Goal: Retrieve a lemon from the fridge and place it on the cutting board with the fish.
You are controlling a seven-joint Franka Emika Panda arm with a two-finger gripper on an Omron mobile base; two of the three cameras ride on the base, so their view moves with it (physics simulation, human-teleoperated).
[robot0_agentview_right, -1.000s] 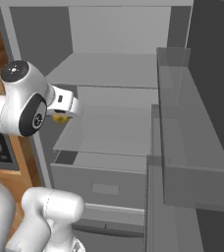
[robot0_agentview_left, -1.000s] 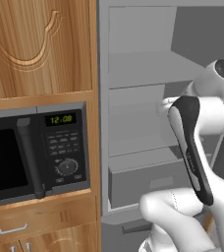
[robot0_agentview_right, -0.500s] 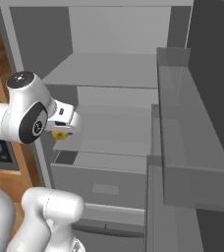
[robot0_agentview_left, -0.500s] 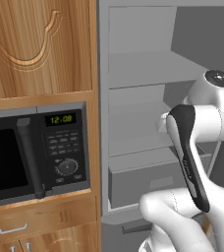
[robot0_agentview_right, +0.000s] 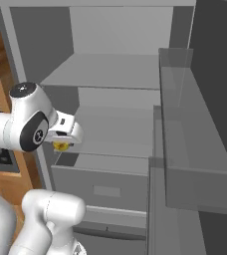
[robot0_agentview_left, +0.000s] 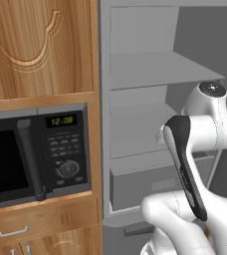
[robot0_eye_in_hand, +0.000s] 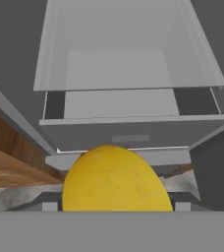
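Lowered since before, end effector [robot0_agentview_right: 61, 144] half hides lemon [robot0_agentview_right: 61, 146].

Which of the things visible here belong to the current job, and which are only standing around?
Belong to the job:
- lemon, held in the pincer
- fridge, standing open, with its drawer

Only standing around:
- microwave, clock lit
- wooden cabinet above it
- small drawer below the microwave
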